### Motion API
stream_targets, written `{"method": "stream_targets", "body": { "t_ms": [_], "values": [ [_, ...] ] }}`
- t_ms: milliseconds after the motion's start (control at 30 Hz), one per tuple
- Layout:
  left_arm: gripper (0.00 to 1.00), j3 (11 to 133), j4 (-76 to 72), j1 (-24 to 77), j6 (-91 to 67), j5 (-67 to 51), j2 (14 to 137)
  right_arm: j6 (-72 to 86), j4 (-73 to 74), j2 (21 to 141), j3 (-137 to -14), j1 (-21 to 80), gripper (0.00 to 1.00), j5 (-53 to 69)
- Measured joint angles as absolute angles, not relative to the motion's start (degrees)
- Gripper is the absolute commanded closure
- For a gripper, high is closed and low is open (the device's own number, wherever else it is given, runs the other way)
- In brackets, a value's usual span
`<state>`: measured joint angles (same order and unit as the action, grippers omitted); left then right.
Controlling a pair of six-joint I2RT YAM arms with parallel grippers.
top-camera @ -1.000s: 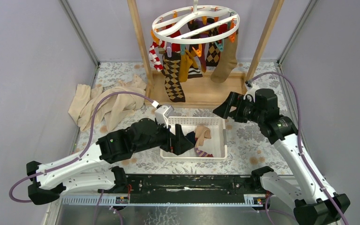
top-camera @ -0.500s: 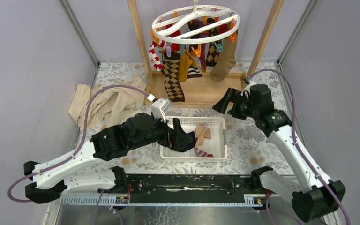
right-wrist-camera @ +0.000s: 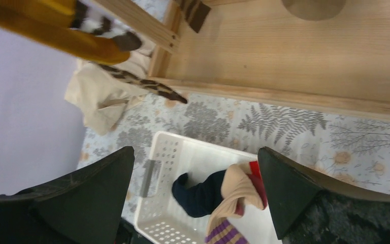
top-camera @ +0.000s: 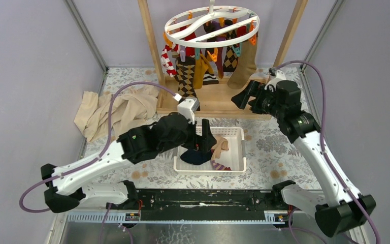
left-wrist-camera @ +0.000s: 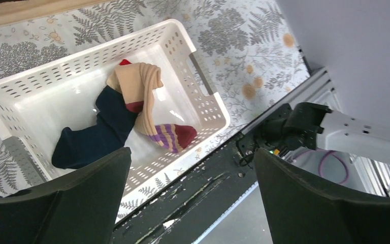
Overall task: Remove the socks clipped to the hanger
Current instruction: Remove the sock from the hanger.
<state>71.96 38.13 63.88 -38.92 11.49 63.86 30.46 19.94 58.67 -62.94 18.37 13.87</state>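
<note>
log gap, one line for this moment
left gripper open over basket | right gripper open near hanger | two socks in basket

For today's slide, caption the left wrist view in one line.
Open left gripper hovers over a white basket holding a navy sock and a beige sock with purple stripes.

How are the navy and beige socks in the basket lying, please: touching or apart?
Touching: left wrist view shows the beige sock draped across the navy sock.

Even, bright overhead light with soft shadows; the views are sharp except the right wrist view's blurred left side, though the wrist views' dark foreground fingers blur slightly.
</note>
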Motion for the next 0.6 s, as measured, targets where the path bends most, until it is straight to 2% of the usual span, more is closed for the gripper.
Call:
{"method": "stream_targets", "body": {
  "t_ms": [133, 267, 367, 600],
  "values": [
    [0.02, 72.8, 37.4, 63.2, -38.9, 11.6, 69.2, 28.5, 19.4, 63.3, -63.0, 17.0, 0.03, 12.1],
    [0.02, 73.1, 37.0, 63.2, -39.4, 12.5, 73.3, 28.6, 18.0, 63.5, -60.2, 11.2, 0.06, 10.9],
    [0.02, 72.4, 36.5, 63.2, -40.5, 13.7, 72.8, 28.8, 16.8, 62.7, -58.3, 8.0, 0.08, 8.7],
    [0.02, 66.4, 35.8, 62.2, -41.6, 15.6, 67.6, 31.3, 9.1, 61.8, -51.2, 7.4, 0.12, 9.7]
  ]
}}
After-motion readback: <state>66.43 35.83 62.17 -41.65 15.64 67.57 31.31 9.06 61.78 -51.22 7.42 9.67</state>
